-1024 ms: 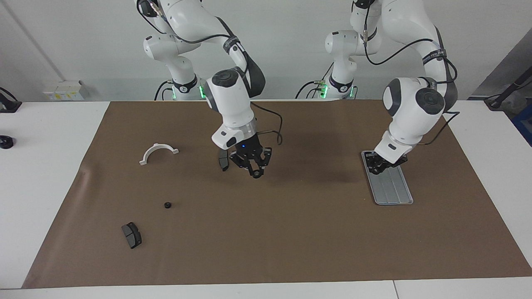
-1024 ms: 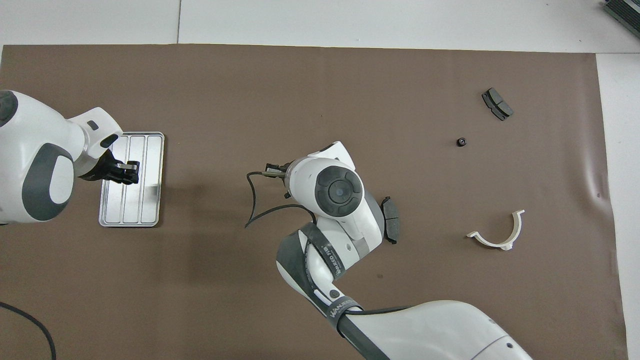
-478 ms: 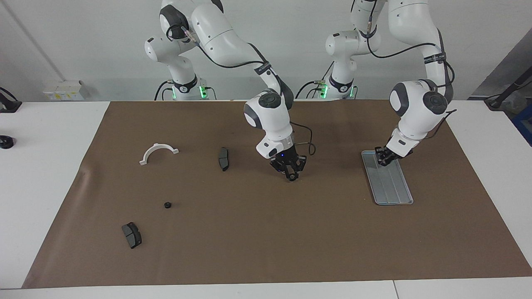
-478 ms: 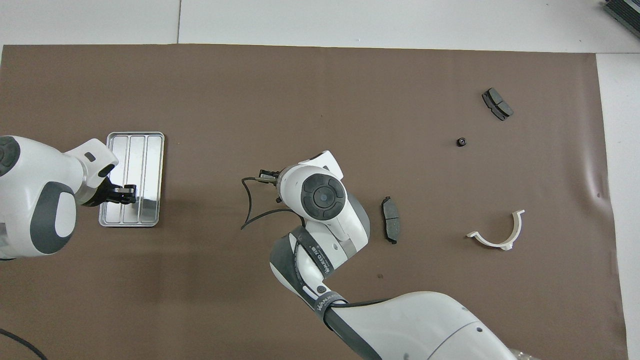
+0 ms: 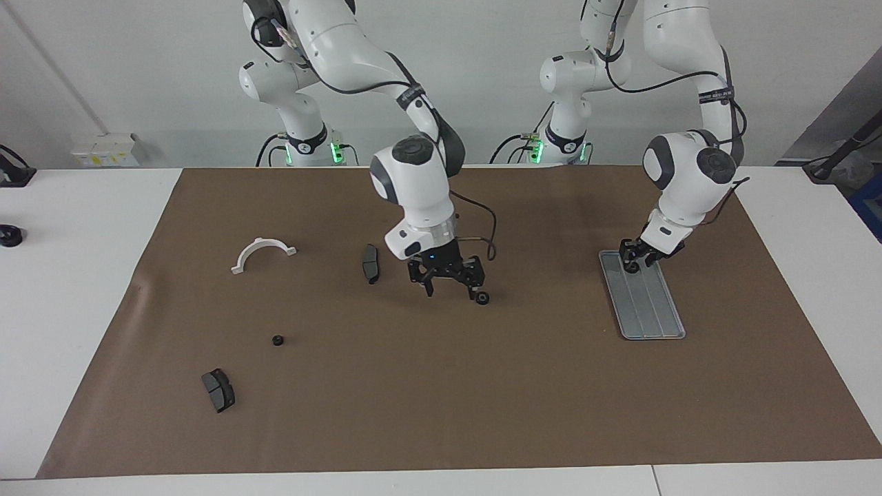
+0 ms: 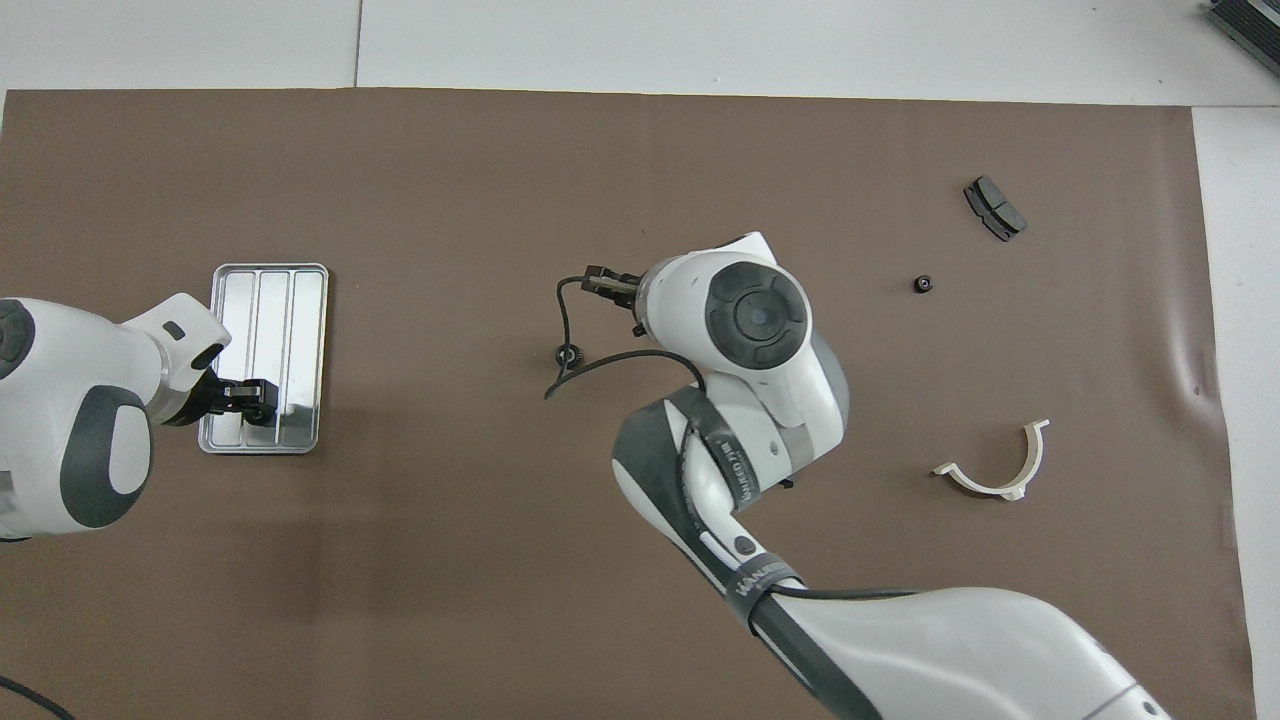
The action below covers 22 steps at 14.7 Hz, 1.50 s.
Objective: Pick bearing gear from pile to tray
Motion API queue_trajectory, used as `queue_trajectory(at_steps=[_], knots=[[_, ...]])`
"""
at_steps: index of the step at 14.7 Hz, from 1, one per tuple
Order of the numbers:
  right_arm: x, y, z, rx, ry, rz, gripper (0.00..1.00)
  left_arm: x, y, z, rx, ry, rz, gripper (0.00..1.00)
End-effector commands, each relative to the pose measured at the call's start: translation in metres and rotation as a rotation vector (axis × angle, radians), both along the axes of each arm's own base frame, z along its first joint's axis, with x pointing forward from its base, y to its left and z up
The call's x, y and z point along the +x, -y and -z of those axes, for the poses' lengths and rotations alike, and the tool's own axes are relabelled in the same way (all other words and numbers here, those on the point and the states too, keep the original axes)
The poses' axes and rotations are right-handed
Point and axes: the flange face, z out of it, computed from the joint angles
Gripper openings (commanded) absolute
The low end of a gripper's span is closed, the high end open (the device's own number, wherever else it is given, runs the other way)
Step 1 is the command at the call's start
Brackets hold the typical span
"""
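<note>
Right end effector (image 5: 448, 284) is hanging low over the middle of the brown mat (image 5: 441, 386), fingers spread apart and gripping nothing. A small black round part (image 5: 484, 299) — the bearing gear, by the look of it — is lying on the mat just beside the fingertip toward the left arm's end of the table (image 5: 41, 289); whether the fingertip is touching it I cannot tell. From overhead the same part (image 6: 567, 354) is showing clear of the arm's wrist housing, next to the loop of black cable.

Left end effector (image 5: 635, 259) is sitting over the end of the tray (image 5: 651, 313) nearer to the robots, fingers pointing down at it; whether they are apart or together I cannot tell. The silver ridged tray itself is lying flat on the mat toward the left arm's end of the table, and a small black round part is showing against its ridges, at the left fingertips.

What is lying loose, toward the right arm's end:
- a dark brake pad (image 5: 371, 263) just beside the right end effector, mostly hidden under the arm from overhead
- a white half-ring bracket (image 5: 262, 253), open side facing away from the robots
- another tiny black round piece (image 5: 278, 340), farther from the robots than the bracket
- another dark brake pad (image 5: 218, 389) — farthest from the robots of the lot

All are well apart from one another and from the tray.
</note>
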Motion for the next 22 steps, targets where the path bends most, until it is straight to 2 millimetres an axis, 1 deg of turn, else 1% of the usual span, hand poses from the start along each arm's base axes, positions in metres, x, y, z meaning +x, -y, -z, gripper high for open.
queue_trajectory(at_steps=[1,2,3,5,6,7,8,9,10,12,13,14,15,16,17,18,19,21,22], knots=[[0.015,0.083,-0.040,-0.053,-0.011,-0.013,1.00,0.011,-0.003,-0.032,0.010,0.036,0.010,1.00],[0.024,0.119,-0.046,-0.086,-0.017,-0.064,1.00,0.015,0.003,-0.042,0.011,0.030,0.018,1.00],[0.030,0.146,-0.045,-0.117,-0.023,-0.127,1.00,0.022,0.013,-0.052,0.010,0.031,0.034,1.00],[0.042,0.206,-0.039,-0.168,-0.018,-0.241,1.00,0.036,0.041,-0.070,0.007,0.052,0.080,1.00],[0.045,0.226,-0.032,-0.189,-0.018,-0.310,1.00,0.041,0.056,-0.073,0.002,0.064,0.100,1.00],[0.047,0.246,-0.024,-0.204,-0.025,-0.356,1.00,0.044,0.076,-0.076,0.000,0.075,0.132,1.00],[0.049,0.262,-0.014,-0.220,-0.038,-0.403,1.00,0.043,0.102,-0.082,-0.005,0.087,0.176,1.00],[0.050,0.273,0.000,-0.231,-0.052,-0.448,1.00,0.043,0.129,-0.086,-0.009,0.101,0.212,1.00],[0.052,0.287,0.013,-0.239,-0.068,-0.478,1.00,0.043,0.153,-0.084,-0.014,0.108,0.239,1.00],[0.052,0.291,0.032,-0.244,-0.083,-0.511,1.00,0.039,0.193,-0.092,-0.025,0.133,0.276,1.00],[0.053,0.294,0.042,-0.243,-0.097,-0.511,1.00,0.038,0.209,-0.088,-0.030,0.140,0.290,1.00],[0.056,0.302,0.055,-0.247,-0.099,-0.513,1.00,0.038,0.226,-0.086,-0.039,0.154,0.314,1.00],[0.059,0.305,0.066,-0.255,-0.089,-0.525,1.00,0.037,0.238,-0.077,-0.057,0.152,0.319,1.00],[0.060,0.307,0.078,-0.255,-0.096,-0.529,1.00,0.037,0.254,-0.076,-0.082,0.165,0.328,1.00],[0.061,0.310,0.085,-0.255,-0.096,-0.525,1.00,0.036,0.272,-0.068,-0.089,0.160,0.350,1.00],[0.063,0.311,0.093,-0.259,-0.089,-0.523,1.00,0.037,0.282,-0.063,-0.092,0.155,0.354,1.00],[0.063,0.311,0.097,-0.259,-0.092,-0.523,1.00,0.035,0.296,-0.052,-0.095,0.144,0.347,1.00],[0.057,0.310,0.106,-0.255,-0.110,-0.533,1.00,0.028,0.333,-0.030,-0.111,0.157,0.351,1.00],[0.054,0.310,0.110,-0.256,-0.116,-0.545,0.93,0.027,0.346,-0.019,-0.117,0.161,0.359,1.00]])
